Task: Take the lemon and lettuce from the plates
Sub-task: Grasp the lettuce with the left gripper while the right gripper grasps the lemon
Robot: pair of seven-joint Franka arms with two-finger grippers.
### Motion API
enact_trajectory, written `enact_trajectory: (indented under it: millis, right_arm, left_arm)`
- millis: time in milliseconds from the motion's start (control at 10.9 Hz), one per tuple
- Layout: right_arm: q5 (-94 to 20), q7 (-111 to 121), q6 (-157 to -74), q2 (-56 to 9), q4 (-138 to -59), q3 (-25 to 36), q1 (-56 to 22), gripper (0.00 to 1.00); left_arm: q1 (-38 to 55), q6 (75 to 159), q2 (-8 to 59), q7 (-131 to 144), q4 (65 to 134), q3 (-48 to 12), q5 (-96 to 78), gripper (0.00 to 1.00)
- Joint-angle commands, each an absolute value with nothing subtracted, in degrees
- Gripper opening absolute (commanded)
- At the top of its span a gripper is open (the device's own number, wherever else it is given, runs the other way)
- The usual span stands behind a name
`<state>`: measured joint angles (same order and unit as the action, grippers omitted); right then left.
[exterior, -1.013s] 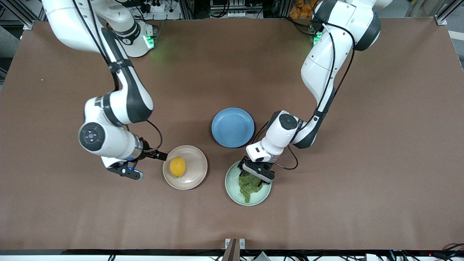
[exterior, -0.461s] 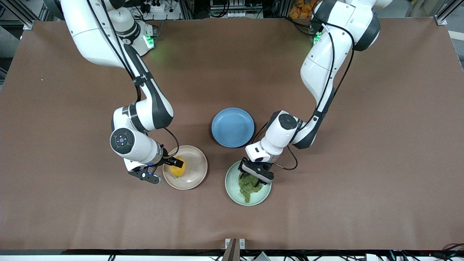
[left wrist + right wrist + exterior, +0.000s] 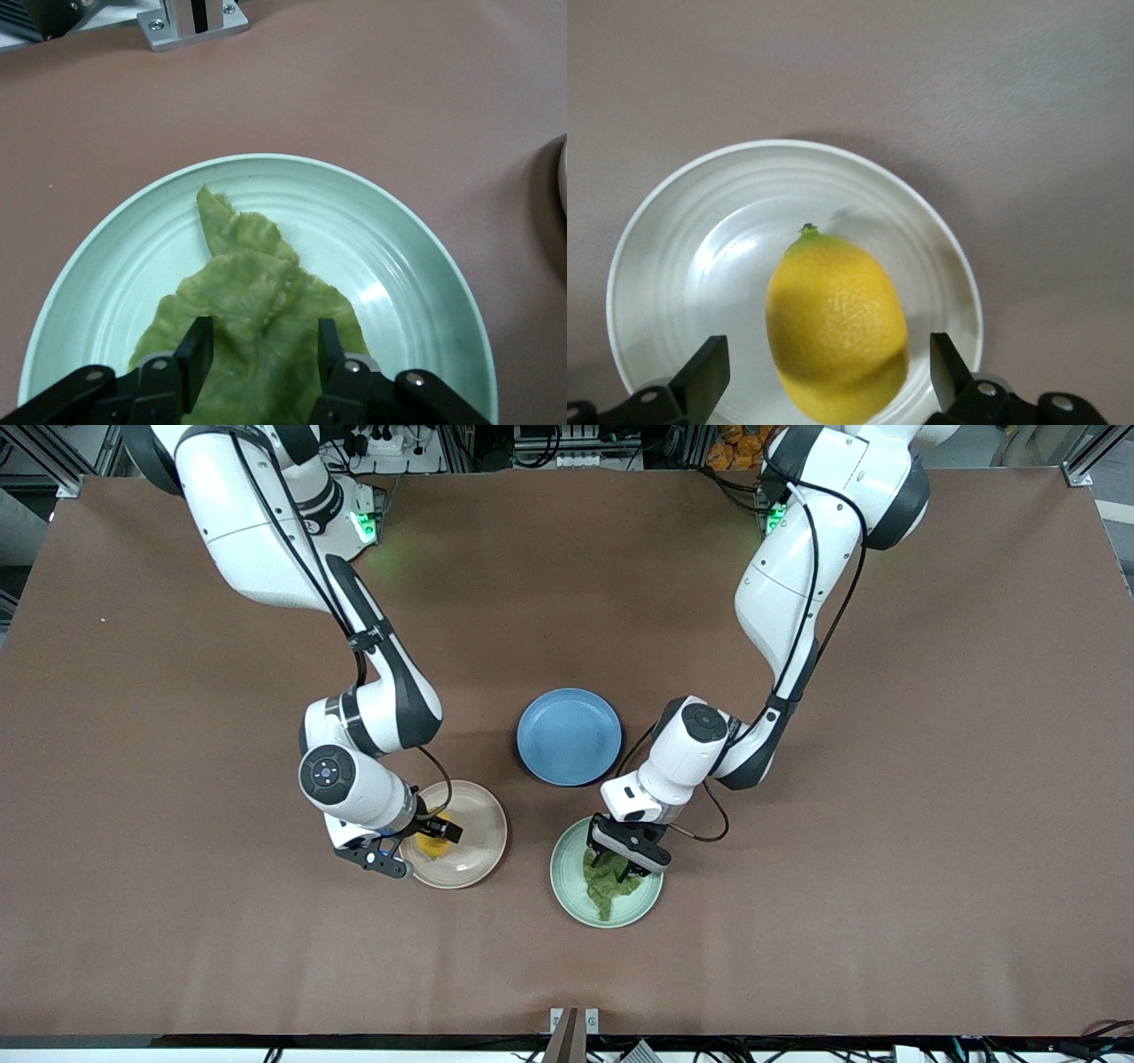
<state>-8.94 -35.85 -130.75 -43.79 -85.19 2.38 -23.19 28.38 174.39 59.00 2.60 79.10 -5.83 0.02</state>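
The lemon lies on the beige-pink plate. My right gripper is open, with a jaw on each side of the lemon and a gap at both. In the front view this gripper covers most of the lemon on its plate. The lettuce lies on the mint green plate. My left gripper is open and low over the leaf's broad end, with a jaw at each side. It shows in the front view over the lettuce on its plate.
An empty blue plate sits farther from the front camera, between the two arms. A metal bracket is fixed at the table's front edge and also shows in the left wrist view. Brown tabletop surrounds the plates.
My right arm swung toward the left arm's end of the table and brought its open gripper from beside the beige-pink plate to around the lemon. My left gripper barely moved.
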Motion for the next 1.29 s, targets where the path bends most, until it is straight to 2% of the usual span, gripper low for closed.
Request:
enact_trajectory:
  millis: [0, 184, 461, 553, 645, 829, 1197]
  right_arm:
    - [-8.97, -38.23, -132.10, -46.14, -83.50, 2.81, -24.52, 1.00]
    - [-8.88, -38.32, -133.84, -47.28, -83.50, 2.90, -25.13, 1.00]
    - [-8.79, -38.23, -135.61, -49.04, -83.50, 2.90, -25.22, 1.00]
    - [-8.70, -38.23, -135.70, -49.22, -83.50, 2.90, -25.22, 1.00]
    - [-8.70, -38.23, -135.70, -49.22, -83.50, 2.90, -25.14, 1.00]
    - [-8.61, -38.06, -135.70, -49.39, -83.50, 2.90, -25.14, 0.98]
    - [-8.61, -37.27, -135.44, -49.39, -83.50, 2.90, -24.61, 0.67]
  left_arm:
    - [28.83, 175.08, 59.24, 1.23, 78.84, -5.36, 0.44, 0.48]
    - [28.83, 175.08, 59.24, 1.14, 78.84, -5.36, 0.44, 0.29]
    - [28.92, 175.08, 59.94, 0.97, 79.36, -5.36, 0.44, 0.26]
    - [28.92, 175.08, 59.85, 1.05, 79.37, -5.36, 0.44, 0.11]
    - [28.83, 174.99, 59.51, 1.14, 79.45, -5.36, 0.44, 0.01]
    - [28.83, 174.99, 59.41, 1.23, 79.54, -5.36, 0.44, 0.00]
    - [28.74, 174.03, 58.62, 1.23, 79.54, -5.36, 0.35, 0.00]
